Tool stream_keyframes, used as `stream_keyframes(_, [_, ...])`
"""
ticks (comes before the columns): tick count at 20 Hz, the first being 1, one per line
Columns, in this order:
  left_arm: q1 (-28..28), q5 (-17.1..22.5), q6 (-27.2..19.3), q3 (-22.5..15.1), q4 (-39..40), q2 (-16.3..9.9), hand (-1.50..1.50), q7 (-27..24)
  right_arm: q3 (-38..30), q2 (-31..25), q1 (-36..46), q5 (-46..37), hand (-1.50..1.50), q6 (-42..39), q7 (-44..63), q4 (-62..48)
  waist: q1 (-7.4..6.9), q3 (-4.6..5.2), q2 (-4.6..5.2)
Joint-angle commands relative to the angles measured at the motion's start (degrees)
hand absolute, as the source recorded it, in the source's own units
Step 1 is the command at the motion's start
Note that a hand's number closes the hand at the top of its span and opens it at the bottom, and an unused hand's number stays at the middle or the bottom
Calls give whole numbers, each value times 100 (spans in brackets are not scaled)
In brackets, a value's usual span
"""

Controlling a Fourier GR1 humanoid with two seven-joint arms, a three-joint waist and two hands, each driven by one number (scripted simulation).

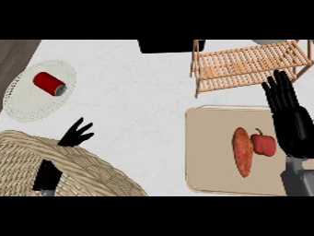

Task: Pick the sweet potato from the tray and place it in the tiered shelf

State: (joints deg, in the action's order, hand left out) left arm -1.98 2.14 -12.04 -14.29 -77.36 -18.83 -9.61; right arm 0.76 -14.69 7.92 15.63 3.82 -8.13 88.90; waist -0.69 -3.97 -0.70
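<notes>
sweet potato (pixel 242 151) lies lengthwise on the tray (pixel 207 152), touching a red pepper (pixel 264 143) on its right. left to right: red can (pixel 49 83) on a doily (pixel 23 99), wicker basket (pixel 84 170), left hand (pixel 76 133) fingers spread, tiered shelf (pixel 247 64) at bench (pixel 139 110) rear, right hand (pixel 292 122) open, fingers straight over tray's right edge.
</notes>
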Motion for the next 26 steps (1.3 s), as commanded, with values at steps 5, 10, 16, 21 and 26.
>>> stream_keyframes(5, [-781,1261,-132,317,-466,-223,0,691,-1166,-1063,-671,-97,150,75,-244,-162,425,380,91])
stream_keyframes(10, [-1025,1372,158,489,-634,-2,0,998,-1394,-1358,-1356,-421,150,406,559,-1294,408,375,226])
stream_keyframes(16, [-944,1368,355,683,-767,98,0,1371,-1217,-1608,-1557,-268,-150,-542,-60,-1084,393,380,132])
stream_keyframes(21, [-1036,1374,439,782,-767,111,0,1414,-849,-1842,-1812,-225,-150,-1326,-45,-800,375,394,123])
stream_keyframes(26, [-1010,1345,613,902,-786,59,0,1375,-730,-2407,-1681,-146,-150,-1748,672,-237,336,422,123])
